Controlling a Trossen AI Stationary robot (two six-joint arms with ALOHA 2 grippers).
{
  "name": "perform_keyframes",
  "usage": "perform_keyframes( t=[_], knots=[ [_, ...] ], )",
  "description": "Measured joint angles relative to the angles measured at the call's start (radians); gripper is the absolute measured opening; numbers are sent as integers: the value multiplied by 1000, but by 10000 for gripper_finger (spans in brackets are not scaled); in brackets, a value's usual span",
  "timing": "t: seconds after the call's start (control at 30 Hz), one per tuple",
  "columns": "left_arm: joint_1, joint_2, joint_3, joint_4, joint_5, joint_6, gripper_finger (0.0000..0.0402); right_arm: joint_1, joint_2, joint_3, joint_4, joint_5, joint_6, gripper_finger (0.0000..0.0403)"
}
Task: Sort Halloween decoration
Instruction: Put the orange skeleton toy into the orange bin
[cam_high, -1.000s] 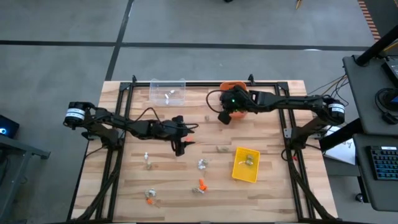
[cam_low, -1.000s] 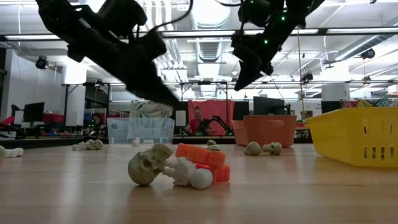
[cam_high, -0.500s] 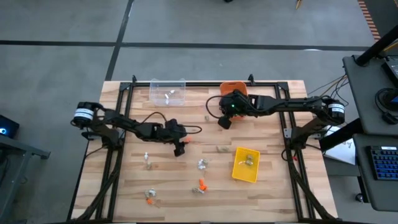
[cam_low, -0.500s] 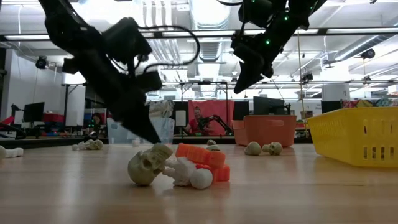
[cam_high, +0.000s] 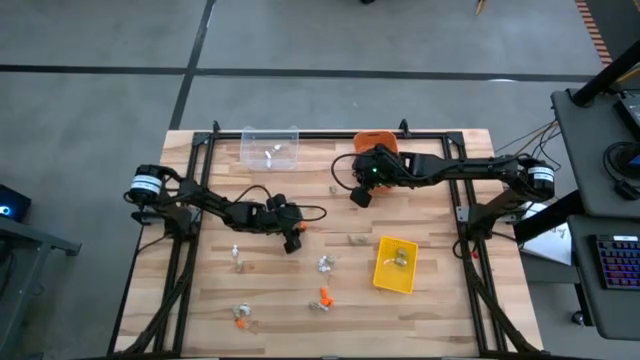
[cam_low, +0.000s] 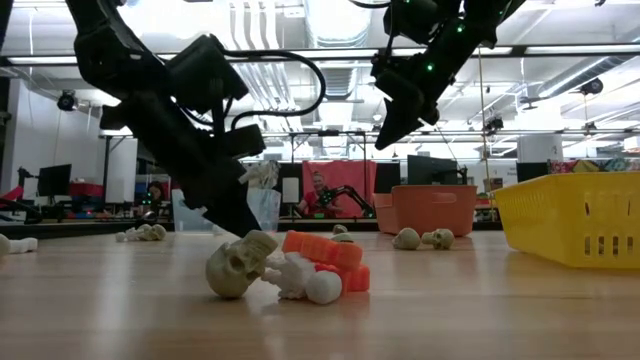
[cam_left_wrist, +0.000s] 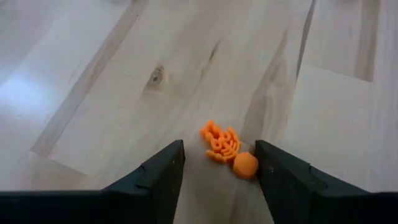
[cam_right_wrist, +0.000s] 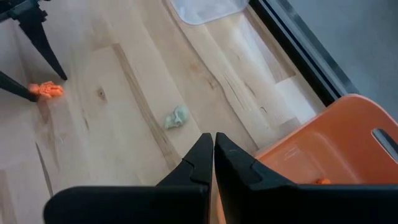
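My left gripper (cam_high: 294, 240) (cam_left_wrist: 219, 148) is open and low over the table's middle, pointing down. Its fingers stand on either side of a small orange skeleton trinket (cam_left_wrist: 224, 147) that lies flat on the wood. My right gripper (cam_high: 358, 195) (cam_right_wrist: 213, 140) is shut, holds nothing and hangs high beside the orange bin (cam_high: 375, 140). More trinkets lie on the table: white ones (cam_high: 325, 264) (cam_high: 237, 260), tan ones (cam_high: 355, 238) (cam_high: 334, 187) and orange ones (cam_high: 323, 296) (cam_high: 240, 318). In the low view a tan skull (cam_low: 240, 265), an orange piece (cam_low: 325, 250) and a white piece (cam_low: 310, 285) lie in one clump. My left gripper comes at the orange skeleton from above, one finger on each side. The skeleton's round head (cam_left_wrist: 245, 165) lies right beside one finger (cam_left_wrist: 273, 174), and I cannot tell whether they touch. The skeleton rests on the table.
A clear bin (cam_high: 270, 148) with a white trinket stands at the far edge, left of the orange bin. The orange bin holds an orange piece (cam_right_wrist: 320, 182). A yellow bin (cam_high: 395, 264) with a tan trinket sits right of centre. A dark frame runs along the table's sides.
My left gripper has come down toward the table and tipped more steeply, and its open fingers now stand around the orange skeleton. My right gripper has drawn a little away from the orange bin toward the table's middle and has stayed shut.
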Motion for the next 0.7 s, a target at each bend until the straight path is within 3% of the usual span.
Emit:
perform_keyframes(
  t=[0.4,0.7],
  knots=[
    [-4,-2,-1,-7,-27,12,14,12,0,-12,29,-1,0,9],
    [-13,-88,-8,58,-22,96,8,126,0,-142,345,-39,-66,9]
  ],
)
